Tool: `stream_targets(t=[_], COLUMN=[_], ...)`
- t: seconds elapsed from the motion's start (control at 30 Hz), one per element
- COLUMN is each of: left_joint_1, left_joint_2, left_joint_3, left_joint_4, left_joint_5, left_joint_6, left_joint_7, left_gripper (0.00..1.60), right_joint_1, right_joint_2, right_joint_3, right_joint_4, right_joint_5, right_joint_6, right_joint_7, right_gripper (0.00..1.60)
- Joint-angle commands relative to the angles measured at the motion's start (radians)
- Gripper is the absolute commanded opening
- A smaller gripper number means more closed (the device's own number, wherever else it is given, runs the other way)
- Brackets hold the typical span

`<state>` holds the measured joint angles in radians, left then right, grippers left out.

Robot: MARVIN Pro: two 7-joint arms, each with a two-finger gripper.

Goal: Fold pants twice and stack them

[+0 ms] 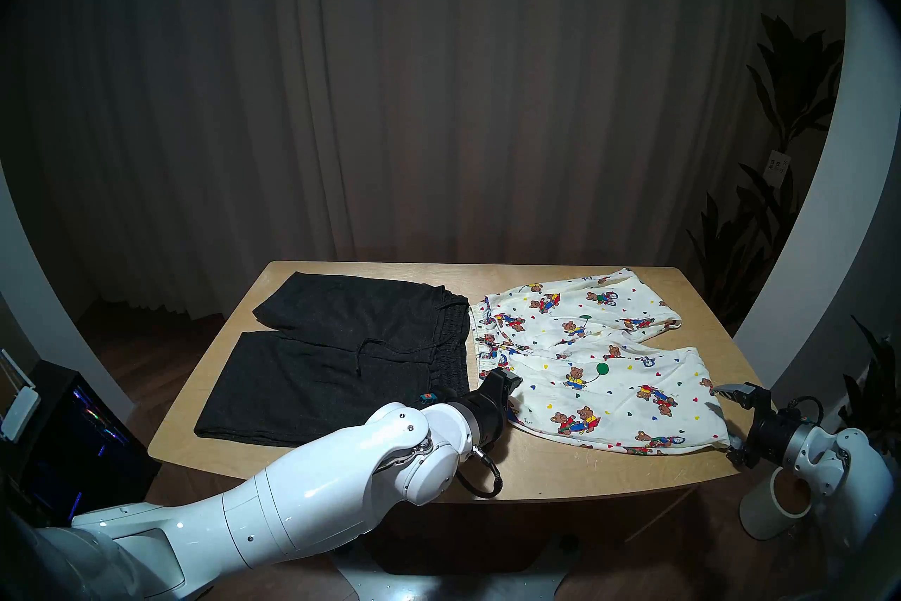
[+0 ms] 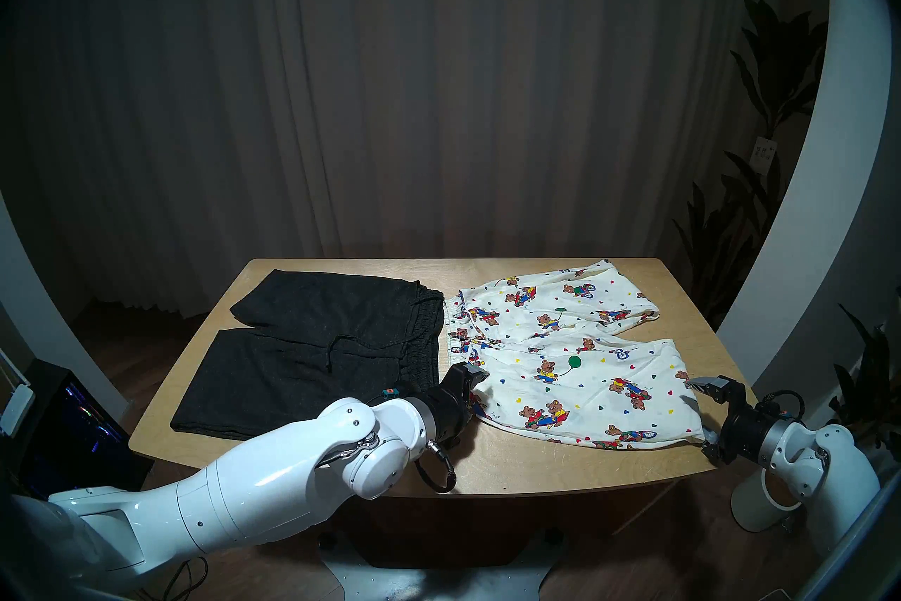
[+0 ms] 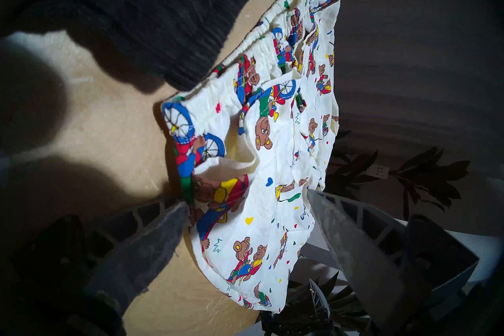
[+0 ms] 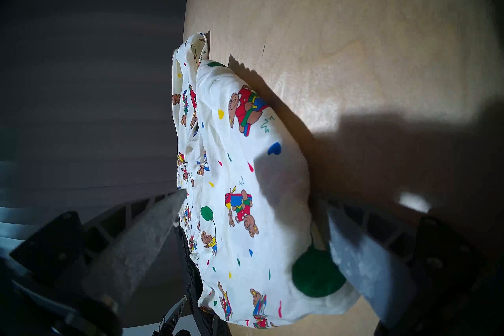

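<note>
On the bench (image 1: 341, 468), black pants (image 1: 341, 351) at 9 o'clock, teddy-bear pants (image 1: 599, 371) at 3, both flat, unfolded. Left gripper (image 1: 504, 383) and right gripper (image 1: 726, 400) gaping at the bear pair's corners; all folds, stacking remain.

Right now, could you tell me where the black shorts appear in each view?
Head left: black shorts, table's left half.
Head right, same place.
Left wrist, upper left.
Right wrist: thin dark strip, bottom, probably them.
Shared landmark: bear-print shorts beside them.
</note>
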<state>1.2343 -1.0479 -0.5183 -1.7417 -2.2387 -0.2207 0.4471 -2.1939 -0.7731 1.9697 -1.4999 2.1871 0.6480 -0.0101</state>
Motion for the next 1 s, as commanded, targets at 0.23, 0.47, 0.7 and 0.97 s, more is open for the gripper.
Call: stream_targets(t=[0.23, 0.47, 0.7, 0.97], left_joint_1=[-0.008, -0.007, -0.007, -0.012], left_joint_2=[-0.008, -0.010, -0.013, -0.010], left_joint_3=[-0.002, 0.002, 0.006, -0.002], left_joint_4=[0.061, 0.051, 0.039, 0.007], left_joint_5=[-0.071, -0.074, -0.070, -0.080], left_joint_6=[0.032, 0.018, -0.001, -0.014], left_joint_7=[0.049, 0.063, 0.068, 0.075], left_gripper=[1.60, 0.61, 0.35, 0.00], right_joint_1=[0.004, -0.002, 0.002, 0.018], right_joint_2=[0.015, 0.022, 0.027, 0.025], right_joint_3=[-0.019, -0.012, -0.006, -0.006], right_joint_4=[-0.002, 0.008, 0.019, 0.029], right_joint_5=[0.011, 0.006, 0.008, 0.014], right_joint_6=[0.007, 0.020, 0.030, 0.029], right_joint_7=[-0.028, -0.021, -0.018, -0.016], right_gripper=[1.60, 0.71, 0.43, 0.00])
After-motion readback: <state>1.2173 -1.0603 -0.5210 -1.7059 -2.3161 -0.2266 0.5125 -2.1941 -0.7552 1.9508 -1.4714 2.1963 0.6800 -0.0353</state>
